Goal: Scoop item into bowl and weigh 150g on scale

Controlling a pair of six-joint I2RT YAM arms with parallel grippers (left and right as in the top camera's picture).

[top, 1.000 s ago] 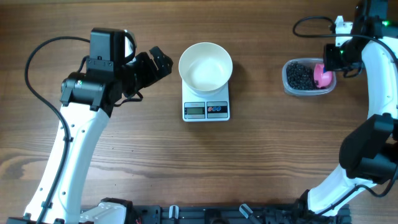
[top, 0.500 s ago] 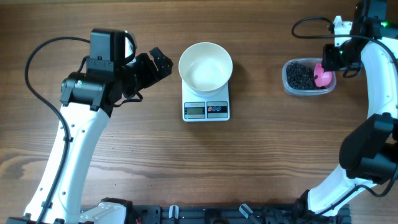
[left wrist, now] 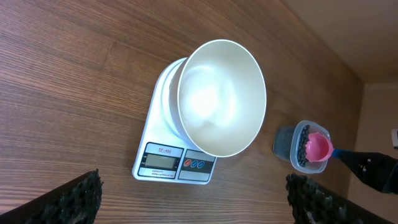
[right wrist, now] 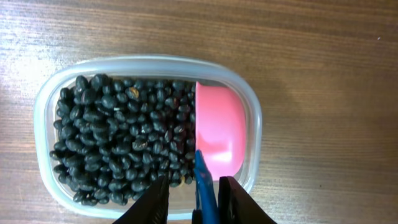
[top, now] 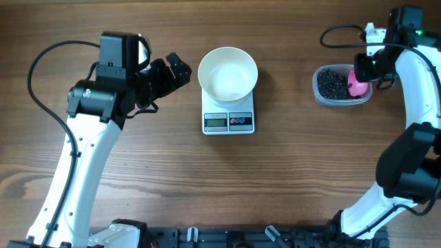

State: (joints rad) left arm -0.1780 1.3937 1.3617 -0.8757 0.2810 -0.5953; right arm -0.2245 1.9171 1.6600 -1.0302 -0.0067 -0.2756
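Sitting on scale: bowl, near left end effector.
Left end effector: released, fingers wide apart.
Item: beans in clear tub, just before right end effector.
Right end effector: fingers astride pink scoop handle; grasp cannot be told.

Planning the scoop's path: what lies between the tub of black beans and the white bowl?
Nothing: in the overhead view, only bare wooden table shows between the clear tub of black beans and the white bowl on the scale.
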